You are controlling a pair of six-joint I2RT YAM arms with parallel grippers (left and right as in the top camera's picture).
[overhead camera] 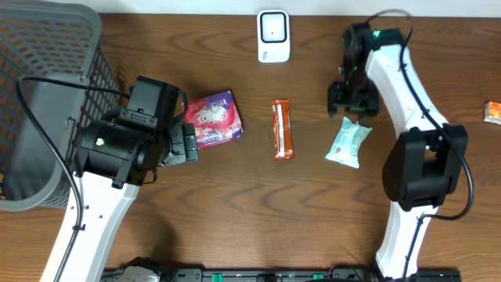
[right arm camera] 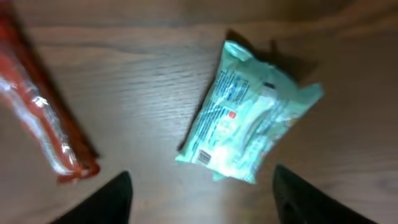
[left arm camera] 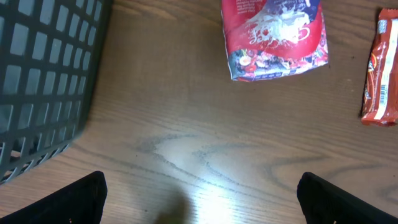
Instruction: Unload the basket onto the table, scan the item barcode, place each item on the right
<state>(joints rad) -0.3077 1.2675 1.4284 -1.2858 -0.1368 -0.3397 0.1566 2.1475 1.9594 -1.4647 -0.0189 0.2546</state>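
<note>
Pale green crinkly plastic packet (overhead camera: 348, 142) lies slanted on the wooden worktop (overhead camera: 258, 204), centre right, just below the right claw (overhead camera: 354, 108), released and empty.

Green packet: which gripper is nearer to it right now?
Right. The right gripper hangs open just past the green packet's far end, not holding it. The left gripper is across the table beside the pink packet, with the orange bar in between.
</note>
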